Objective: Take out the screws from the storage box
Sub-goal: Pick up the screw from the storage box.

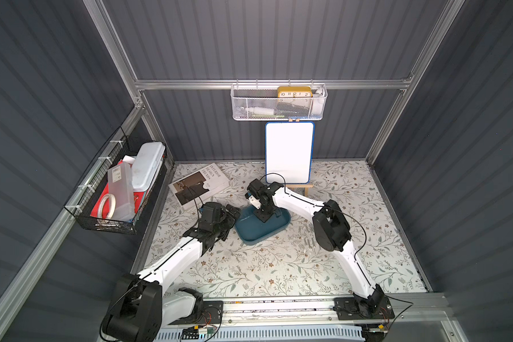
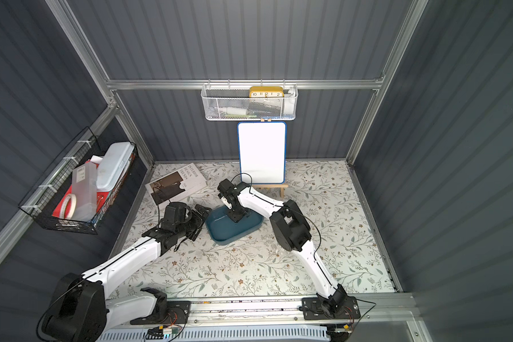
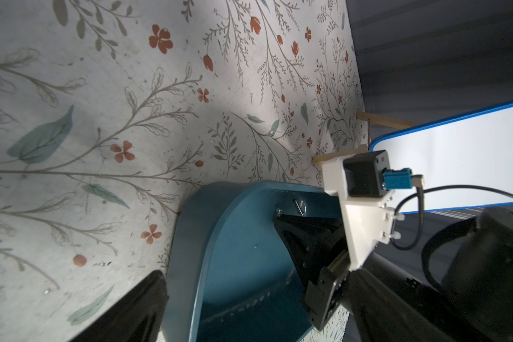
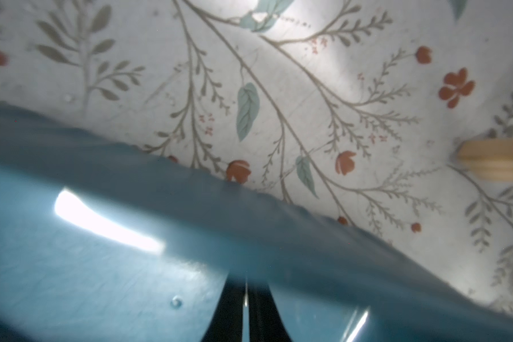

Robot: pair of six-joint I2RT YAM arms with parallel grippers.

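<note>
At the far side, the right fingers (image 4: 234, 314) are pinched together low inside the storage box (image 4: 101, 281), a bright sliver between them that may be a screw; we cannot be sure. One of the screws (image 3: 299, 205) lies loose beside the tips. We should lift straight up, slowly, clearing the rim. Our left fingers (image 3: 131, 308) gape wide, empty, just outside the box.
</note>
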